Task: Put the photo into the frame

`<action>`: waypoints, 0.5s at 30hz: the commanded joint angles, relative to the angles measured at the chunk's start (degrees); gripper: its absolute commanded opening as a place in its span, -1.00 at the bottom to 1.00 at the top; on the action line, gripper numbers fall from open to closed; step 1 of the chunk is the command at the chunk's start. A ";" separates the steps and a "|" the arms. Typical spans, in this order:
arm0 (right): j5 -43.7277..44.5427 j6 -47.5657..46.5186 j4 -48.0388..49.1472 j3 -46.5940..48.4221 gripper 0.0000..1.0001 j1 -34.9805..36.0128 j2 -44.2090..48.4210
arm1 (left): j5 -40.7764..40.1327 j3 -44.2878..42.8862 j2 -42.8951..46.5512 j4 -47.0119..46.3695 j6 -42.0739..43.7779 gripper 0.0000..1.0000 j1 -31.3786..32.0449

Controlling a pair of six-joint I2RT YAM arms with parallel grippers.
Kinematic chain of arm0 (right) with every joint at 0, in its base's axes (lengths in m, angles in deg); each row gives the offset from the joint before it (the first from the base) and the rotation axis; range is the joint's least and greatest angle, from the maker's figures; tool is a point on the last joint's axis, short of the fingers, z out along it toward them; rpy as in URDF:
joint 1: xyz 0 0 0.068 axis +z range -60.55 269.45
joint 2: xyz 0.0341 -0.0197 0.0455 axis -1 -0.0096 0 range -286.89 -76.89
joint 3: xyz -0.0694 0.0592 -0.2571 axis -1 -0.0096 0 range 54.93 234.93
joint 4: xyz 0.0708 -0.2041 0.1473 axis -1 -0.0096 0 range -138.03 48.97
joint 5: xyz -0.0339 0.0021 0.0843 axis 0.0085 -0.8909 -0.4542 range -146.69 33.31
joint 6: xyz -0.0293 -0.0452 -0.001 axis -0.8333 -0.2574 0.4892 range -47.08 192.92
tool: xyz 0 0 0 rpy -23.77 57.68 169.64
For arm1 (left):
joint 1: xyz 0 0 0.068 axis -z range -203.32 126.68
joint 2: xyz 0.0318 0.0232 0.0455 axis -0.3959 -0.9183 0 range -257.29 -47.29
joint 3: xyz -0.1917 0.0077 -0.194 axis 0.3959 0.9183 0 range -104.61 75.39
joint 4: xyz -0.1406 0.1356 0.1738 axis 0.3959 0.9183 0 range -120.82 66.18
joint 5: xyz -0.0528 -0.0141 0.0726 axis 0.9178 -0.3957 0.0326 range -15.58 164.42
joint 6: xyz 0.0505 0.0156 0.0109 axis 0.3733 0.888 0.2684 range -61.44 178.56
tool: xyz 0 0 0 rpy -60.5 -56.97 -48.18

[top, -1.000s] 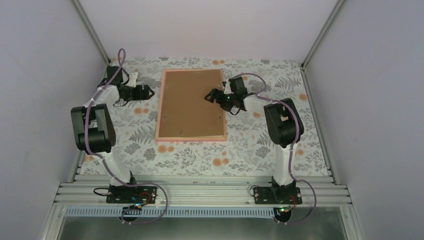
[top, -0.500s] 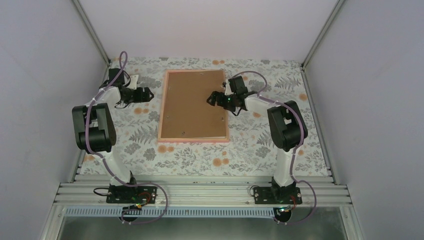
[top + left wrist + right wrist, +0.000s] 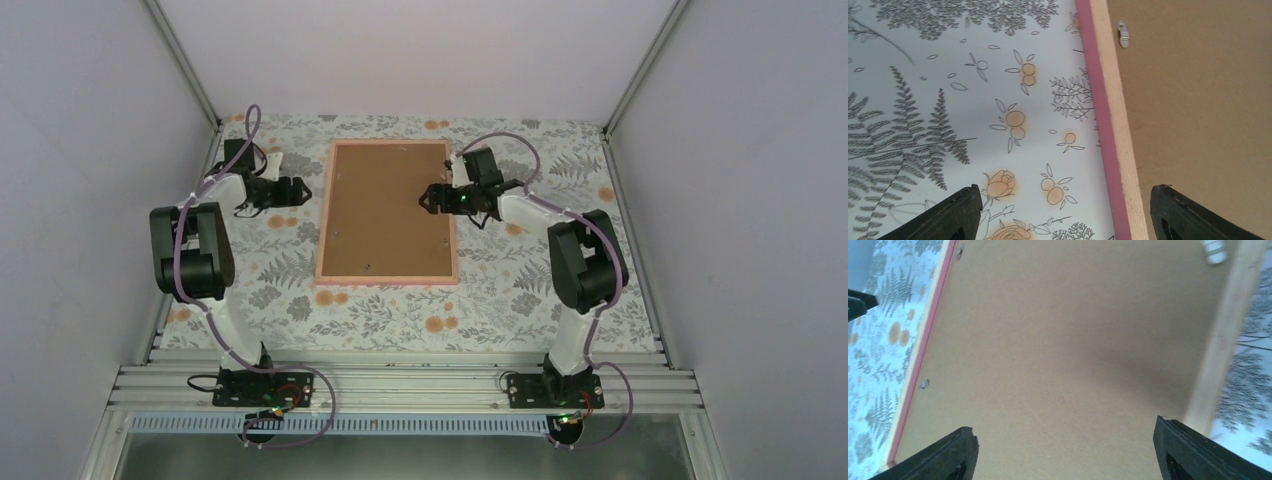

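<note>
My right claw (image 3: pixel 1064 440) gaped empty above the backing board (image 3: pixel 1063 340); I judged the frame's (image 3: pixel 388 279) edge clips (image 3: pixel 1214 251) wanted turning aside first.

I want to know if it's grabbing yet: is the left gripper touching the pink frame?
Cannot tell. In the left wrist view the left gripper, open, straddles the frame edge, but its height is unclear.

Floral tablecloth (image 3: pixel 400 310), brown backing board (image 3: pixel 385 210)
</note>
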 commanded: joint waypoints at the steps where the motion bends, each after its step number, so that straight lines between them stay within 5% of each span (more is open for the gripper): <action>1: -9.58 -9.53 -1.06 4.60 0.69 0.34 -4.98 | 5.65 -0.97 -2.02 -0.33 1.77 0.63 0.78; 8: -14.90 -14.90 -3.52 10.80 0.70 -0.21 -13.42 | 7.84 -3.52 -6.78 1.55 5.49 0.43 3.25; 15: -19.02 -12.99 -3.19 -2.66 0.76 -0.97 -12.81 | 6.40 -4.42 -9.73 4.52 11.07 0.35 6.91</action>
